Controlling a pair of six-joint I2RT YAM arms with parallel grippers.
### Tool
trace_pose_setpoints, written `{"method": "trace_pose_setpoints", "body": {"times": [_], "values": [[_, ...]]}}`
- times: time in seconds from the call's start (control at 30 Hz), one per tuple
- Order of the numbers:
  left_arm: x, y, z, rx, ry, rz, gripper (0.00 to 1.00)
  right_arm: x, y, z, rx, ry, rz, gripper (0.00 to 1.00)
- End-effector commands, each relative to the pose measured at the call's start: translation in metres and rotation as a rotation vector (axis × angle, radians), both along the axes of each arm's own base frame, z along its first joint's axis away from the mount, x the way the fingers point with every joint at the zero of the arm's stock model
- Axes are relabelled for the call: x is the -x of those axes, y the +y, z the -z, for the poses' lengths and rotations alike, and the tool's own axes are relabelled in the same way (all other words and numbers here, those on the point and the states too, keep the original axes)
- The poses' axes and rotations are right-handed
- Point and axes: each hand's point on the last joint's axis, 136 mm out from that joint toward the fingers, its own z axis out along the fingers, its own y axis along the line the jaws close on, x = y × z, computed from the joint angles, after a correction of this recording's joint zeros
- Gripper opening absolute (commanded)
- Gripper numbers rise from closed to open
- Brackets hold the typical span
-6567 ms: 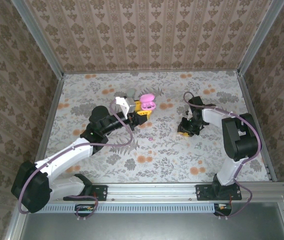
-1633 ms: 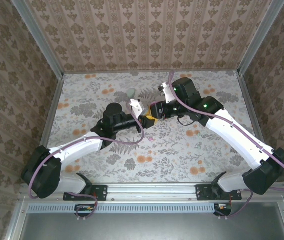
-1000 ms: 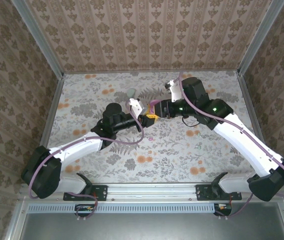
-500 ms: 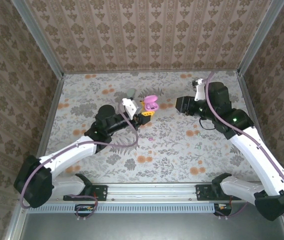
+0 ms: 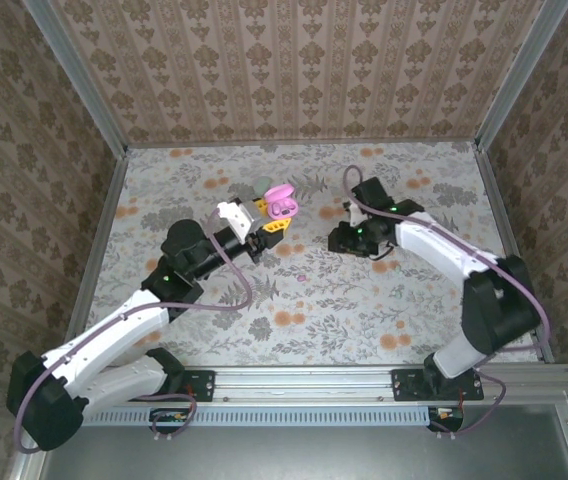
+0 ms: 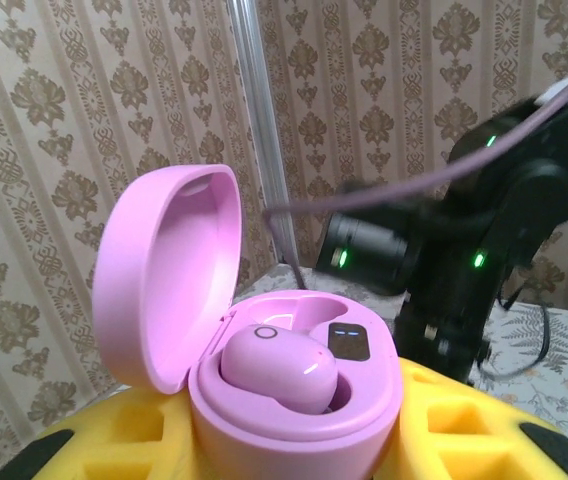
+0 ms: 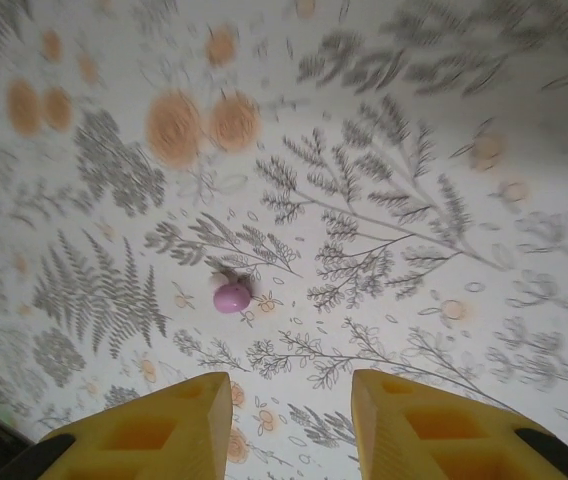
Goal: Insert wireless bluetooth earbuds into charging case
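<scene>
We note the left gripper (image 5: 267, 227) pinching the open pink case (image 6: 294, 405), one earbud (image 6: 279, 368) seated inside. The right gripper (image 7: 289, 430) hangs spread above a loose earbud (image 7: 231, 296) on the floral table (image 5: 364, 310); patterned wallpaper (image 5: 294, 70) all round.

Desk (image 5: 344, 320) spread with a pale print of grey ferns and orange flowers, patterned wall panels (image 5: 294, 70) closing its left, far and right sides, a metal rail (image 5: 304, 378) along the near edge, one tiny pink-purple earbud (image 5: 302, 277) lying loose near the middle, beside a fern sprig

Loose earbud (image 7: 231, 296) sits w/ bare table (image 7: 384, 150) all round.
</scene>
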Motion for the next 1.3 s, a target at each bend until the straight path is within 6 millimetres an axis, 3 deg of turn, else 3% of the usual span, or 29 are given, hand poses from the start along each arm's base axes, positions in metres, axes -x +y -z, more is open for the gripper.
{"method": "trace_pose_setpoints", "body": {"times": [0.0,0.13,0.43,0.7,0.9,1.27], "values": [[0.002,0.006,-0.003,-0.009,-0.028,-0.025,0.31,0.002,0.027,0.01,-0.028,0.066,-0.019,0.39],[0.003,0.009,-0.004,-0.004,-0.032,-0.037,0.31,0.002,0.05,0.028,-0.094,0.105,0.007,0.38],[0.001,0.006,-0.002,-0.008,-0.039,-0.032,0.31,0.018,0.067,0.059,-0.075,0.181,0.039,0.43],[0.001,0.008,-0.007,0.002,-0.05,-0.039,0.31,0.024,0.07,0.074,0.06,0.182,0.007,0.5],[0.002,0.009,-0.009,0.006,-0.057,-0.044,0.31,0.028,0.069,0.084,0.21,0.166,-0.05,0.49],[0.002,0.01,-0.011,0.013,-0.059,-0.05,0.31,0.023,0.07,0.093,0.289,0.137,-0.074,0.46]]}}
